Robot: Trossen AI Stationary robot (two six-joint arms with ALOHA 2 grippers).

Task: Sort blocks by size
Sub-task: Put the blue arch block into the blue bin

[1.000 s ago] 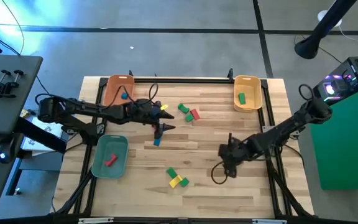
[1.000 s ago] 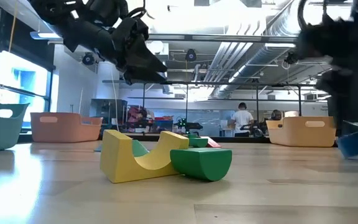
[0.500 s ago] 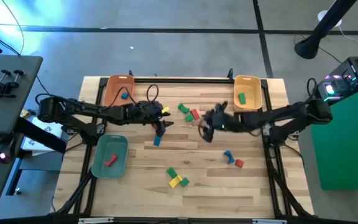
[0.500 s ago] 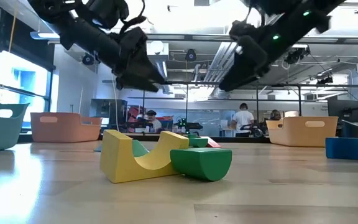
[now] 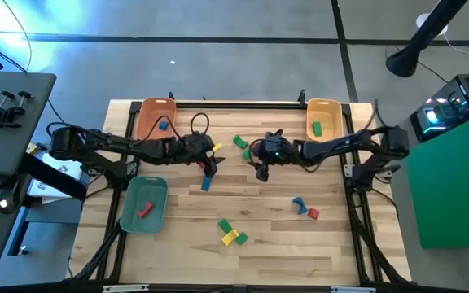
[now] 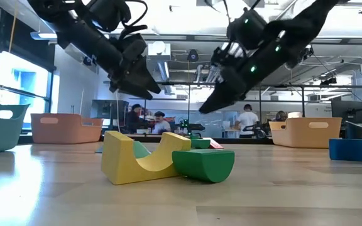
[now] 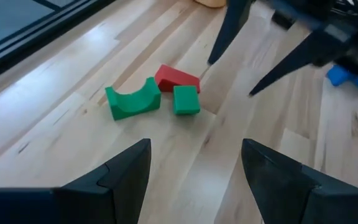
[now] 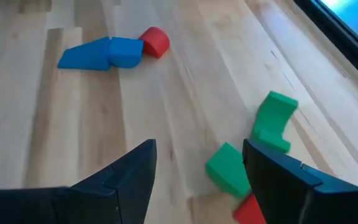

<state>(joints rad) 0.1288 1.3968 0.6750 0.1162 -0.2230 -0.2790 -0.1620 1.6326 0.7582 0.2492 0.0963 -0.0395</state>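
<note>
Both claws are hanging over the middle of the table [image 5: 267,244], fingers spread and holding nothing. The left claw [image 5: 211,167] is hovering beside a small blue block [image 5: 206,185]; the right claw [image 5: 260,170] is hovering just beside a cluster of green and red blocks [image 5: 247,147]. Other blocks are lying scattered: a blue and red pair [image 5: 304,207] and a yellow arch [image 6: 137,160] touching a green piece [image 6: 203,164]. The orange tray [image 5: 154,118] is holding a blue block, the yellow tray [image 5: 325,120] a green one, the green tray [image 5: 144,204] a red one. No writing is readable.
</note>
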